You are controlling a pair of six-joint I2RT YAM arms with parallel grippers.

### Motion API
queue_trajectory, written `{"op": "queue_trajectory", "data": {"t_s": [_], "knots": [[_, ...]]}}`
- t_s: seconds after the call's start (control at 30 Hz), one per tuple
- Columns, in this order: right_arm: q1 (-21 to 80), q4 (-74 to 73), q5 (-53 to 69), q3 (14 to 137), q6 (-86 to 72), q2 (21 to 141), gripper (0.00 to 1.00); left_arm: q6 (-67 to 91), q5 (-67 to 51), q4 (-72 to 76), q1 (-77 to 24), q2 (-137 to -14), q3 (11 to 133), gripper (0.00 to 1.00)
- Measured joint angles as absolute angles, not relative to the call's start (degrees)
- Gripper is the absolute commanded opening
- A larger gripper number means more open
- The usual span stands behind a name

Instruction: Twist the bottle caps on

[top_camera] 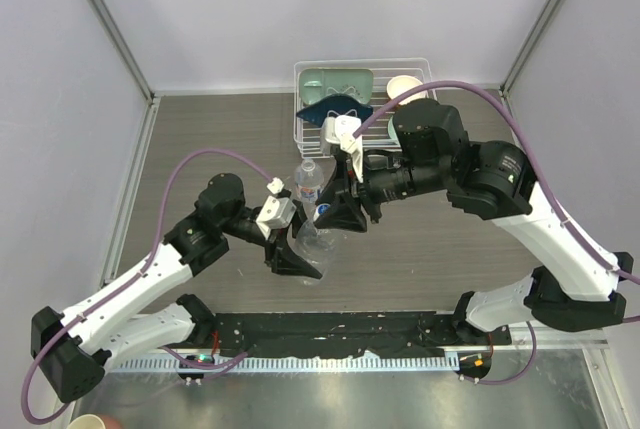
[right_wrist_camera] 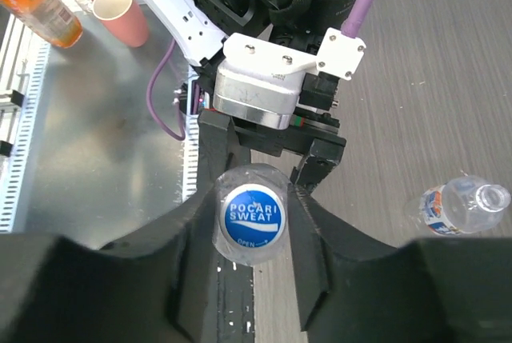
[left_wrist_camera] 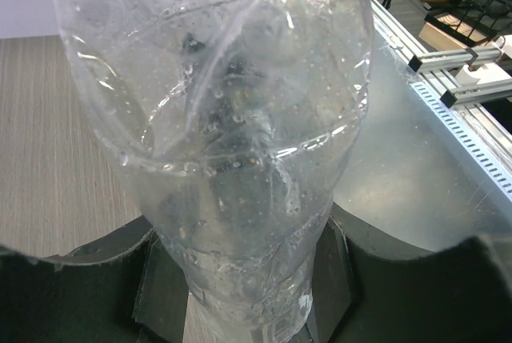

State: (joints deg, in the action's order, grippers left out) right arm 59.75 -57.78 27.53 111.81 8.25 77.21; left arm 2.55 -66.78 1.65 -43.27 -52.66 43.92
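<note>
1. The left gripper (left_wrist_camera: 248,287) is clamped low on the unlabelled bottle (left_wrist_camera: 240,159), jaws partly closed around its thin, creased wall. Twisting from above could buckle the wall or spin the bottle in the grip.
2. The right gripper (top_camera: 336,213) has its jaws pressed against both sides of the cap (right_wrist_camera: 252,217) (blue-printed top), which sits on that bottle's neck. The threads are hidden, so a tilted seat and cross-threading seem possible.
3. A weak pinch could slip round the cap.
4. The labelled bottle (right_wrist_camera: 448,205), uncapped, sits near on the table (right_wrist_camera: 416,79). An arm swing could knock it.

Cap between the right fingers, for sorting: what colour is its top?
Cap top: blue, white lettering; right wrist view.
</note>
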Motion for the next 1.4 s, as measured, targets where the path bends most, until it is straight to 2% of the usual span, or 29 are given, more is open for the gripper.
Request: {"op": "queue_trajectory", "data": {"t_s": [0.03,0.07,0.13,0.17,0.2,0.5,0.67,0.87,1.07,1.1,1.13,1.23,1.4], "knots": [[59.7,-57.7,27.8,111.9,8.3,77.5,0.36,2.5,-66.5,1.7,-43.3,-52.6,43.8,0.00],[59.7,-57.6,28.1,111.9,8.3,77.8,0.25,2.5,-66.4,1.7,-43.3,-52.6,43.6,0.00],[59.5,-57.6,28.3,111.9,8.2,78.0,0.15,2.4,-65.9,1.8,-43.3,-52.4,43.2,0.00],[59.4,-57.6,28.3,111.9,8.1,78.1,0.06,2.3,-65.5,1.9,-43.3,-52.2,43.1,0.00],[59.4,-57.6,28.3,111.9,8.1,78.1,0.02,2.4,-65.0,2.0,-43.3,-52.0,43.0,0.00],[59.3,-56.8,20.7,110.5,5.3,77.9,0.01,1.4,-55.0,4.3,-43.4,-50.9,40.9,0.00],[59.2,-55.9,8.4,110.4,-0.6,79.8,0.01,-2.7,-40.4,7.4,-43.3,-50.6,38.5,0.00],[60.0,-58.3,-6.6,116.6,-10.1,89.1,0.01,-8.3,-22.0,10.5,-42.2,-49.8,33.9,0.00],[62.6,-60.4,-18.5,121.1,-17.7,95.8,0.01,-11.2,-11.2,10.5,-41.9,-49.0,31.3,0.00],[62.8,-60.5,-19.5,121.8,-18.6,96.4,0.14,-11.2,-10.2,10.5,-41.9,-48.8,31.2,0.00],[62.9,-60.6,-20.4,122.5,-19.3,96.9,0.48,-11.2,-9.3,10.5,-41.9,-48.5,31.2,0.00],[63.1,-61.4,-21.2,126.4,-20.0,98.5,0.78,-11.0,-8.1,11.6,-42.0,-47.4,31.2,0.00],[63.0,-59.8,-20.4,132.5,-17.7,99.9,0.81,-8.3,-8.8,14.7,-42.4,-43.7,31.2,0.00]]}}
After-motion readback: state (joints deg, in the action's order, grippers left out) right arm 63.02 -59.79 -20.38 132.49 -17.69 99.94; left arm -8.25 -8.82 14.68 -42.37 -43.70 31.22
